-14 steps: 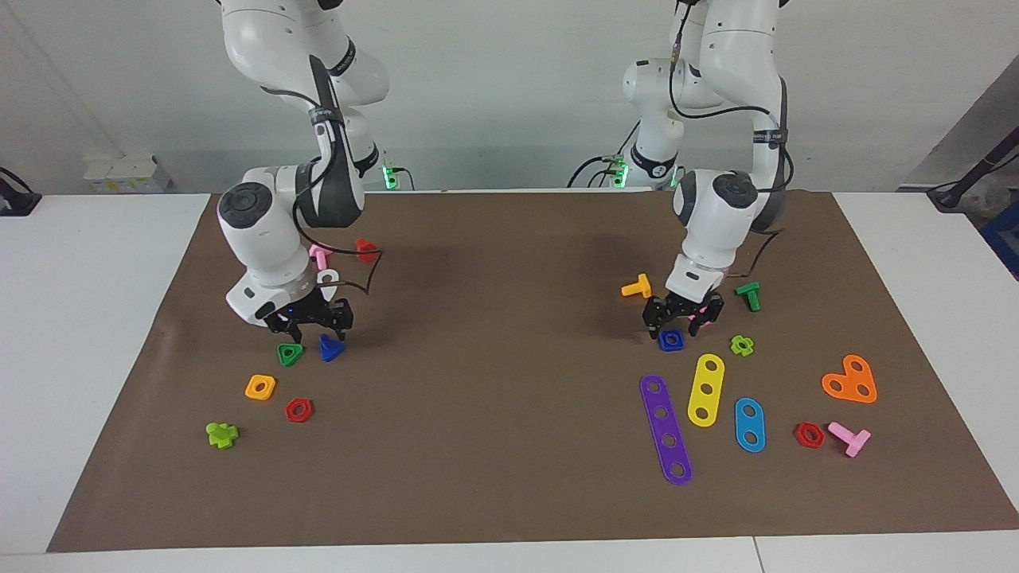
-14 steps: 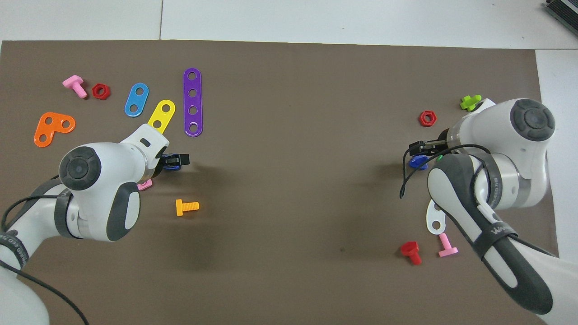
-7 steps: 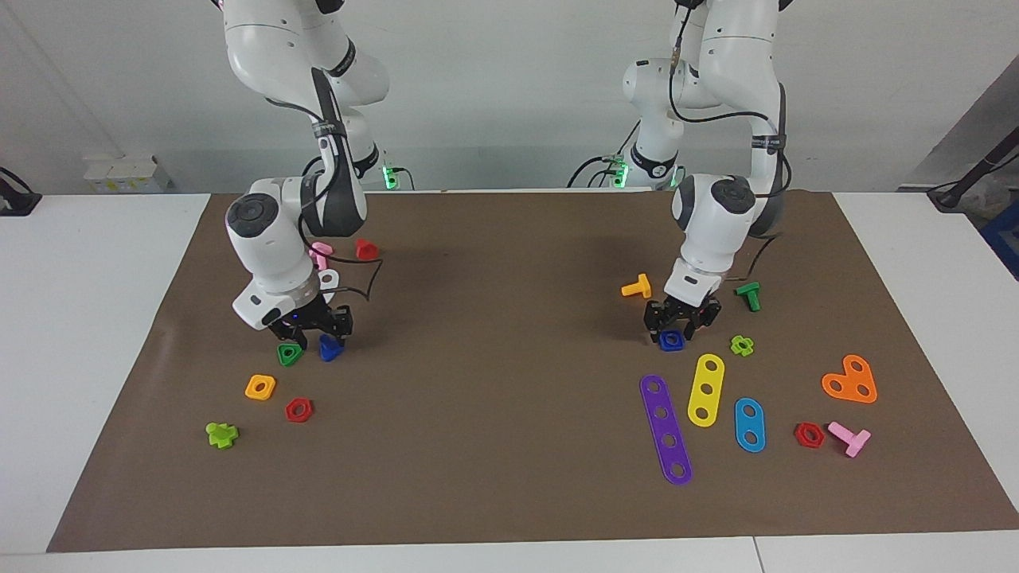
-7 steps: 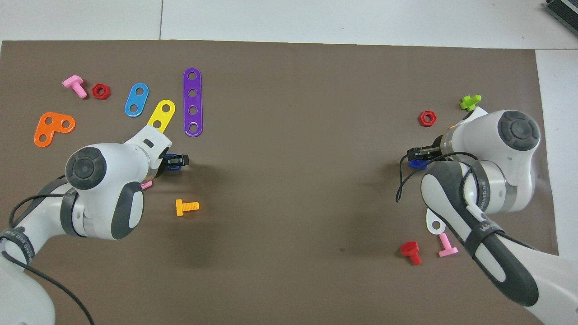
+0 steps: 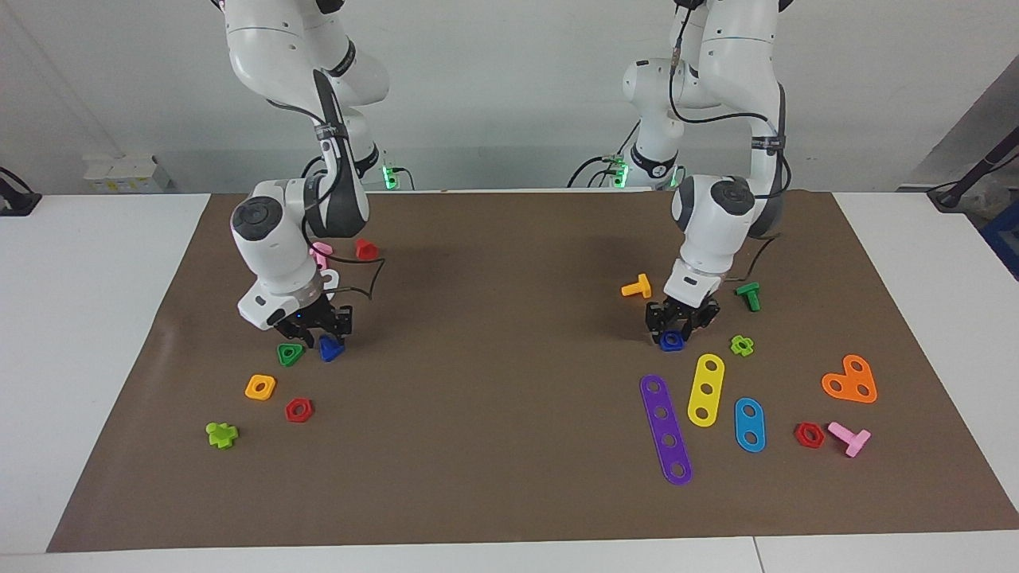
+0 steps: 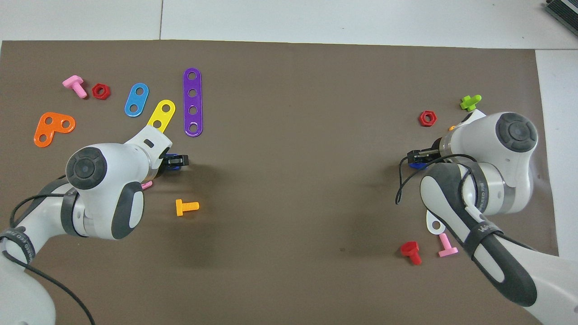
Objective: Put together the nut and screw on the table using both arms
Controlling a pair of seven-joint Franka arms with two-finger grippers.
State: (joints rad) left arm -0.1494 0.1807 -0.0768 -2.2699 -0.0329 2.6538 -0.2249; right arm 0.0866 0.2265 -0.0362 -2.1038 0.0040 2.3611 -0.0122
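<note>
The dark blue square nut (image 5: 670,341) lies on the brown mat (image 5: 509,446) toward the left arm's end of the table. My left gripper (image 5: 681,317) is low over it, open, with a finger at each side of the nut. In the overhead view only an edge of the nut (image 6: 172,165) shows under the left gripper (image 6: 175,159). The dark blue screw (image 5: 330,348) lies on the mat toward the right arm's end. My right gripper (image 5: 315,326) is open just above it and above the green triangular nut (image 5: 290,354). In the overhead view the right gripper (image 6: 418,156) covers most of the screw (image 6: 414,165).
Near the right gripper lie an orange square nut (image 5: 260,387), a red hex nut (image 5: 298,410), a lime bolt (image 5: 221,434) and a pink bolt (image 5: 320,253). Near the left gripper lie an orange bolt (image 5: 636,286), a green bolt (image 5: 748,295), a purple strip (image 5: 665,428) and a yellow strip (image 5: 706,389).
My left gripper has come down around the blue nut. My right gripper has shifted a little toward the table's middle, over the blue screw. No part has moved.
</note>
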